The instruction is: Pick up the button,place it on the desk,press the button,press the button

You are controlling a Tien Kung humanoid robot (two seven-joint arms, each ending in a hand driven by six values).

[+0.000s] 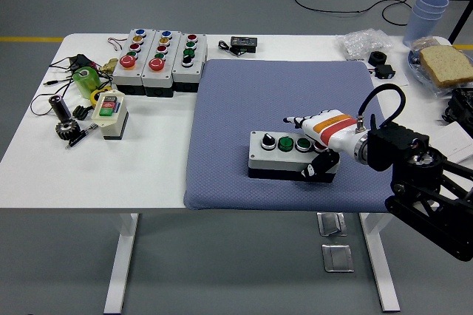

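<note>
The grey button box (275, 154) lies flat on the blue mat (244, 93), with a black knob, a green button and a second green button showing in a row on its top. My right hand (313, 143) sits over the box's right end. Its white fingers (295, 120) stretch out to the left above the box's far edge. The black thumb (318, 168) stays at the box's front face. The fingers look loosened and no longer clamp the box. The rightmost part of the box is hidden under my palm. My left arm is out of view.
Three more button boxes (159, 60) stand at the back left, with a small beige switch box (109, 114), tools and cables to their left. A black adapter (243, 44) lies behind the mat. At the back right are plastic cups (429, 10), bread (446, 63) and a bag.
</note>
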